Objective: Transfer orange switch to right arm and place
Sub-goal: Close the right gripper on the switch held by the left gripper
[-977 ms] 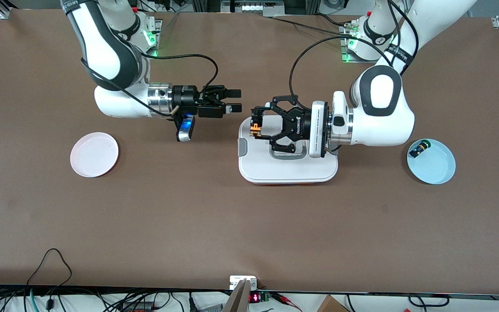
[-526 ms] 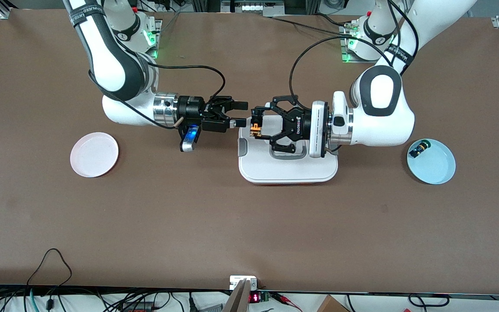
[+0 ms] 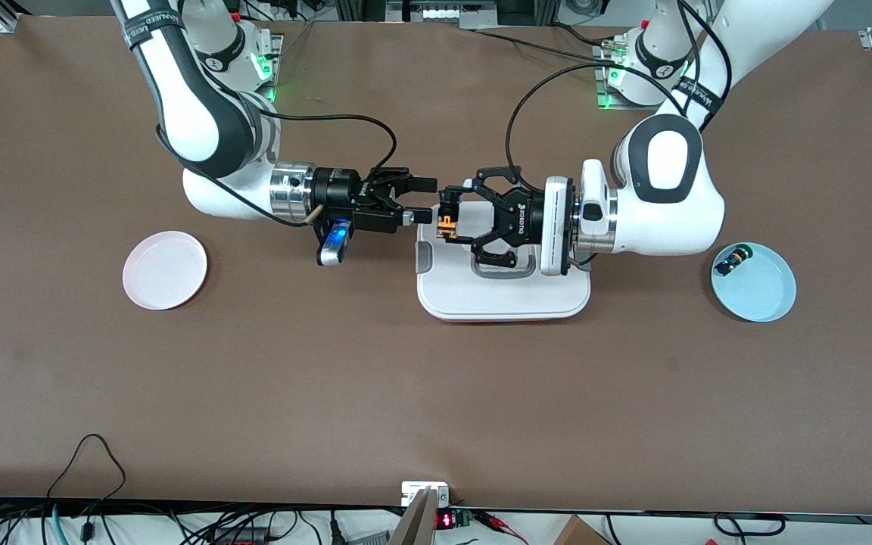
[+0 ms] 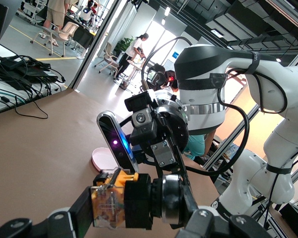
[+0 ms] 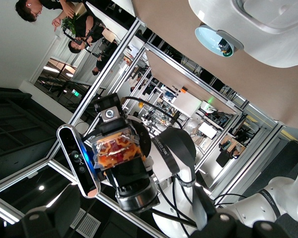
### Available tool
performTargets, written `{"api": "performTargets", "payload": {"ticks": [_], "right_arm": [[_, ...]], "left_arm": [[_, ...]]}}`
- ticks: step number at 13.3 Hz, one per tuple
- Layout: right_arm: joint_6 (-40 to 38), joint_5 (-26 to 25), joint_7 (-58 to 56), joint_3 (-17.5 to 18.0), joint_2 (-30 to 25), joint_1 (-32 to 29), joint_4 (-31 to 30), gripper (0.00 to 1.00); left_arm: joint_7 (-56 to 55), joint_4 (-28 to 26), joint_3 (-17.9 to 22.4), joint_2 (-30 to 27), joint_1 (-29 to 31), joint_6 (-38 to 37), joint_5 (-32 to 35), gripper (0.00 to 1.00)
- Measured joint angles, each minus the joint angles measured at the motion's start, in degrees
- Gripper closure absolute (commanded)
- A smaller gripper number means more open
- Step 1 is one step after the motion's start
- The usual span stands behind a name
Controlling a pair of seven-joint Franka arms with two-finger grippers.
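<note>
The orange switch (image 3: pixel 447 222) is held up over the edge of the white tray (image 3: pixel 504 301) by my left gripper (image 3: pixel 449 218), which is shut on it. In the left wrist view the switch (image 4: pixel 120 201) sits crosswise between the fingers, orange and tan block at one finger, black body and silver ring at the other. My right gripper (image 3: pixel 430 200) is open, level with the switch, its fingertips just short of it on the side toward the right arm's end. In the right wrist view the switch (image 5: pixel 115 148) faces my right gripper (image 5: pixel 139 225) straight ahead.
A pink plate (image 3: pixel 164 270) lies toward the right arm's end of the table. A light blue plate (image 3: pixel 763 291) toward the left arm's end holds a small black button with green face (image 3: pixel 733 261). Cables hang from both wrists.
My right gripper has moved toward the left arm's end, closing the gap to the held switch, and stays open. The left arm and the switch have not moved.
</note>
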Motion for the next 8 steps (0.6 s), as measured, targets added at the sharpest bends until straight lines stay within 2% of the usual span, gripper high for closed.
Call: {"api": "performTargets", "payload": {"ticks": [2,5,8], "right_arm": [[0.37,0.0,-0.02,0.0,0.59,0.0,0.83,0.0],[2.09,0.02,-0.04,-0.01,1.5,-0.01,2.22,0.0],[2.29,0.02,-0.04,-0.01,2.18,-0.01,3.17,0.0]], "left_arm": [[-0.02,-0.46,-0.13,0.0,0.01,-0.07,-1.27,1.0],[0.32,-2.28,-1.93,-0.06,-0.09,0.05,-6.71,1.0],[0.32,-2.35,-2.18,-0.13,0.0,0.08,-6.89,1.0]]}}
